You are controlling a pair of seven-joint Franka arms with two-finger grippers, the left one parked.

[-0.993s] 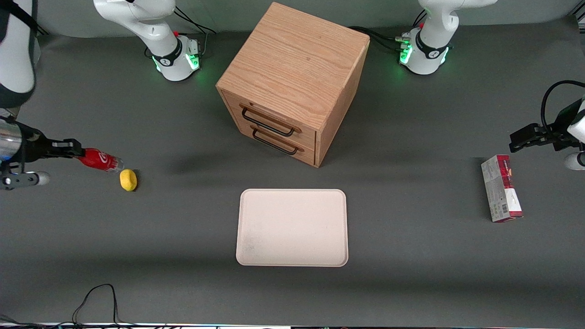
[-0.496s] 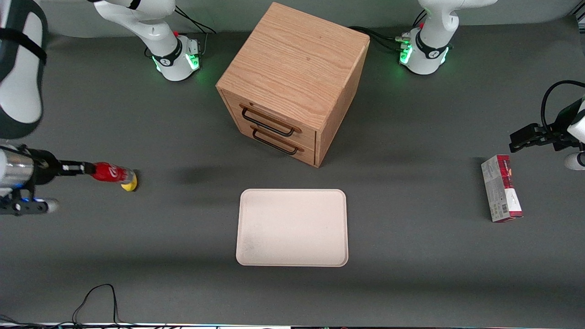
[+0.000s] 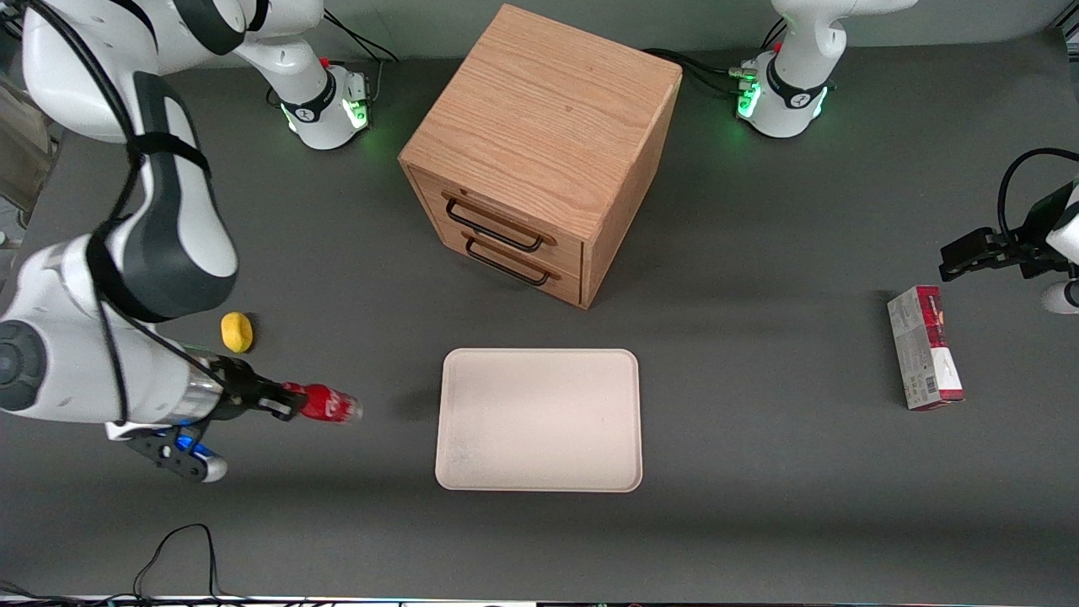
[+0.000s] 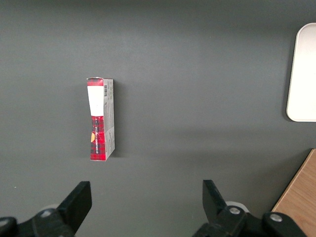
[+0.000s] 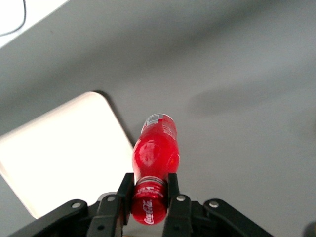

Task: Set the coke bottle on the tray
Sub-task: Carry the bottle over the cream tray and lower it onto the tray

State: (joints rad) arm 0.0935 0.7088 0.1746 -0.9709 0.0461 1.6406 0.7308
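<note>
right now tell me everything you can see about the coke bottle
The coke bottle is tiny, glossy red with white script, a red cap and a clear base, plastic by its look. It hangs roughly upright in the air, held at its neck and cap end by the gripper, jaws shut on it, base pointing down at the table. It hangs above the table, short of the tray's edge, touching nothing else.

— What does my working arm look like to you?

— I see glossy white shells with dark grey joints, and a thin black cable that runs along it. The wrist has a silver metal ring.

— And the hand?

— It is black, with two slim fingers and small round screws. Its base glows green.
</note>
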